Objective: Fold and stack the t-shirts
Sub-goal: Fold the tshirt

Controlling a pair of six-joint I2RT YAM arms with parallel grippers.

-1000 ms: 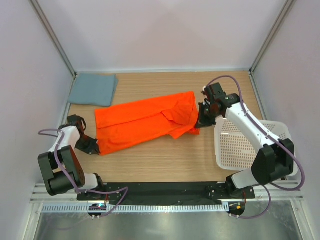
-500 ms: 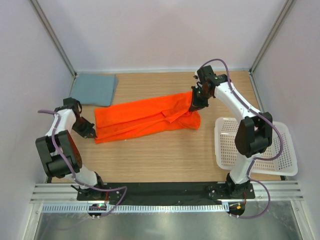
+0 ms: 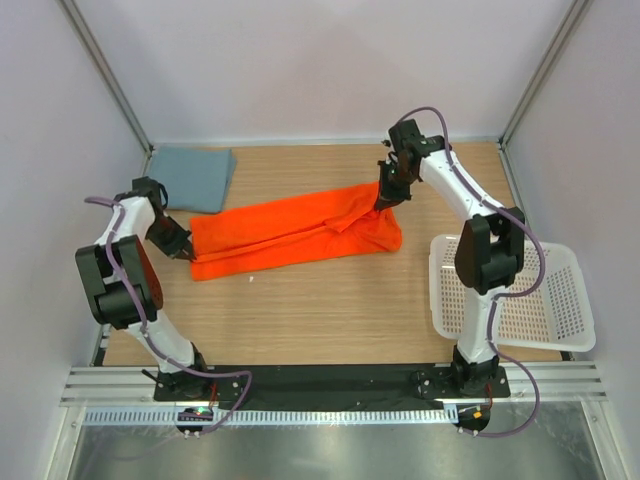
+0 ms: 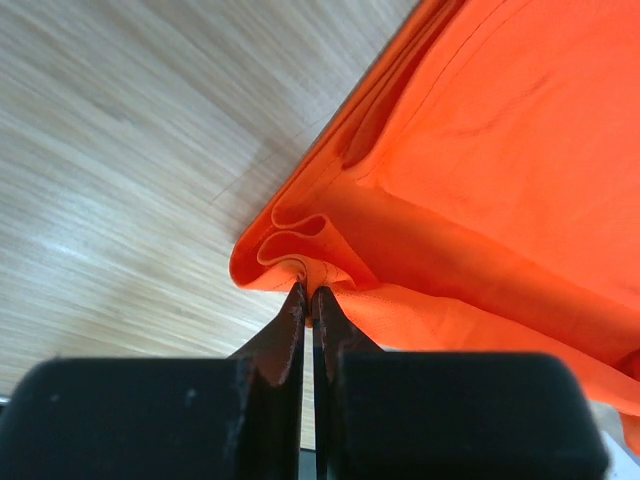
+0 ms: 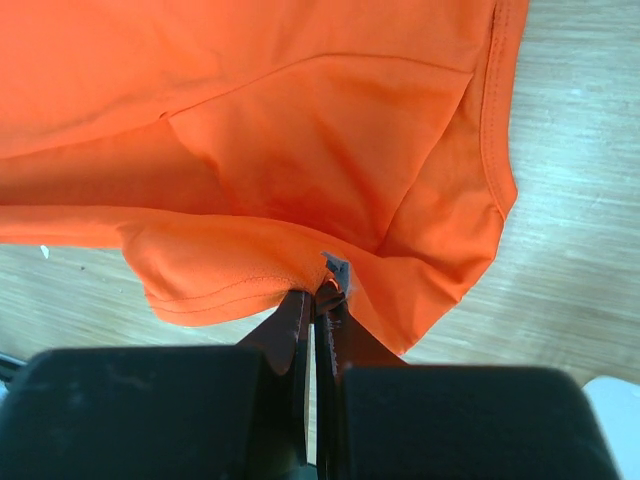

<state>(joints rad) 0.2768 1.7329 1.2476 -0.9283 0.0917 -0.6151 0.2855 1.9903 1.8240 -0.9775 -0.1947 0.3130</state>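
At edges: left tool (image 3: 186, 254), right tool (image 3: 381, 205) pinch orange shirt (image 3: 285, 234).

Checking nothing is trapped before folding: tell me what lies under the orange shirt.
Only the wooden table shows around the orange shirt, whose own layers lie doubled. Anything beneath the cloth is covered. The grey shirt lies in plain view at the far left corner.

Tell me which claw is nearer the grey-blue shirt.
Left. The left claw pinches the orange shirt at its end close beside the grey-blue shirt; the right claw pinches the opposite end, much farther away.
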